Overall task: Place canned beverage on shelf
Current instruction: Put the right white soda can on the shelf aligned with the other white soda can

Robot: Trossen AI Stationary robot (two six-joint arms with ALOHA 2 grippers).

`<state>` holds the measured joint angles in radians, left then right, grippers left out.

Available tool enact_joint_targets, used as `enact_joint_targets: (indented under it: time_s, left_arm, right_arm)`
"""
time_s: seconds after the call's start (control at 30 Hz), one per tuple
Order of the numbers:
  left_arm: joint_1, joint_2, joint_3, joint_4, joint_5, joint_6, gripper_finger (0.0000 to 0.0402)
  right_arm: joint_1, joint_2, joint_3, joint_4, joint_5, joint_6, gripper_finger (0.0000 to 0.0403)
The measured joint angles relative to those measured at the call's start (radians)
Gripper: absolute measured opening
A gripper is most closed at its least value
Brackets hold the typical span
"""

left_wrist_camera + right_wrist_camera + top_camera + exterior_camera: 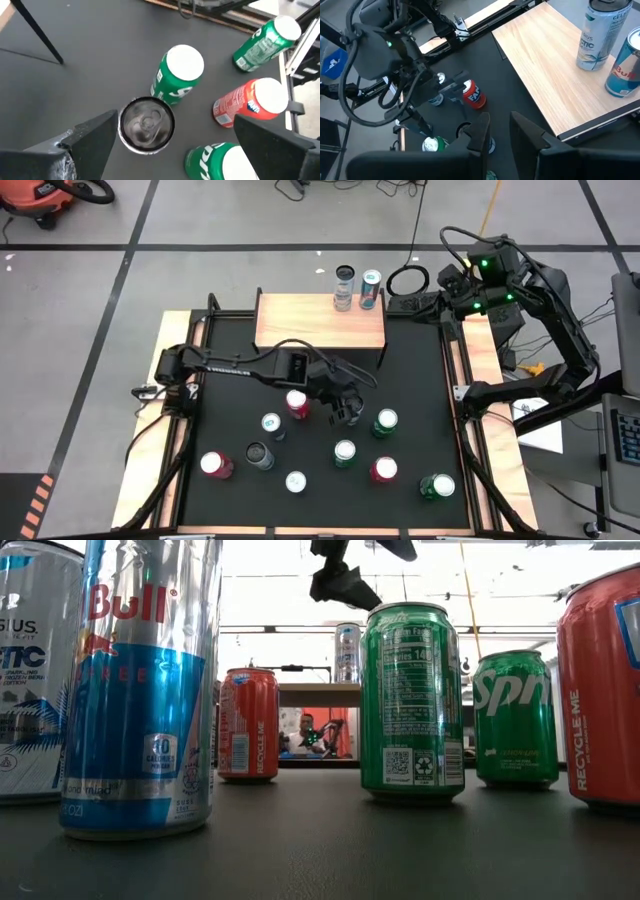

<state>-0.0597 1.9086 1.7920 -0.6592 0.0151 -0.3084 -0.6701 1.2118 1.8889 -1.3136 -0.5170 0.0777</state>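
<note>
The shelf [320, 325] stands at the table's far side with two tall cans [344, 288] [371, 288] on its far right corner. Several cans stand upright on the black table [420, 380]. My left gripper [346, 408] hangs open over the table's middle, above can height in the low view [345, 585]. In the left wrist view its fingers [90, 137] stand wide on either side of a silver-topped can [146, 124] below them, apart from it. My right gripper [398, 304] is open and empty beside the shelf's right end, also seen in its wrist view [500, 120].
Around the left gripper stand a red can [297, 402], a blue-and-white can [271, 423], green cans [386, 421] [345, 452] and a red can [384, 469]. More cans stand near the front edge [259, 455] [437, 486]. Most of the shelf board is bare.
</note>
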Motion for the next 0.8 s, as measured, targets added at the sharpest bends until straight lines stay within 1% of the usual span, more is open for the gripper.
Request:
enact_joint_targets:
  time_s: [0.33,0.8]
  left_arm:
    - [-0.021,0.014,0.000,0.003,-0.078,-0.023,0.0400]
    - [-0.019,0.014,-0.019,-0.017,-0.078,0.000,0.0400]
  right_arm:
    - [0.000,0.000,0.000,-0.016,-0.002,-0.014,0.0051]
    - [0.000,0.000,0.000,-0.030,-0.007,-0.014,0.0051]
